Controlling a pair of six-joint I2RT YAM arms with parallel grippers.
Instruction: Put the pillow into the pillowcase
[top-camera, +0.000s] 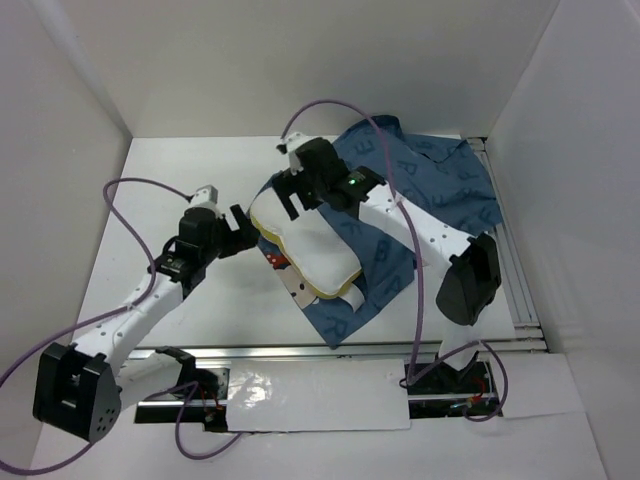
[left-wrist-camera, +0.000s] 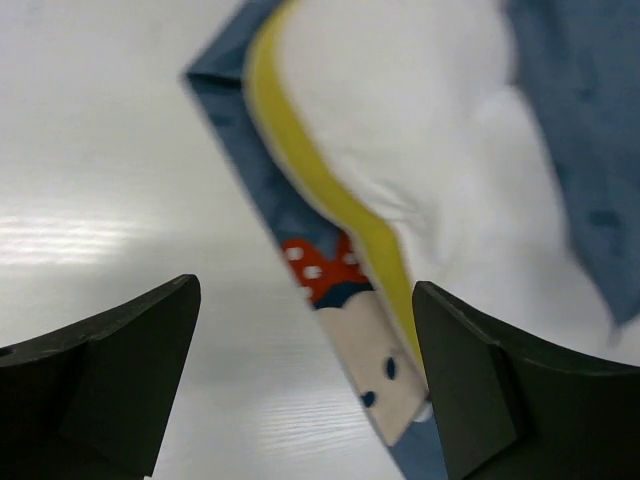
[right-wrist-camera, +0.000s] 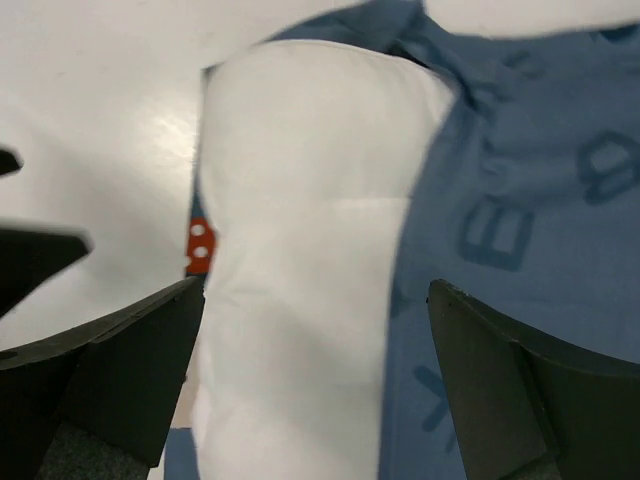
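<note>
- Two claws are in view, both with jaws spread wide and gripping nothing.
- The pillow (top-camera: 305, 250) sits near the middle of the table (top-camera: 180, 180). It is a plump white cushion with a pale yellow band along its edge, lying slantwise from 11 o'clock to 5 o'clock.
- Under it lies the pillowcase (top-camera: 440, 190), a denim-blue cloth with faint letters, spreading rumpled toward 1 o'clock. At the pillow's 7 o'clock edge, a cartoon face with a red polka-dot bow shows.
- I cannot tell whether any part of the pillow is tucked inside.
- The left gripper (top-camera: 243, 229) is at the pillow's 9 o'clock side, just beside the yellow edge.
- The right gripper (top-camera: 300, 203) is over the pillow's 11 o'clock end, with white cushion filling the gap between its fingers.
</note>
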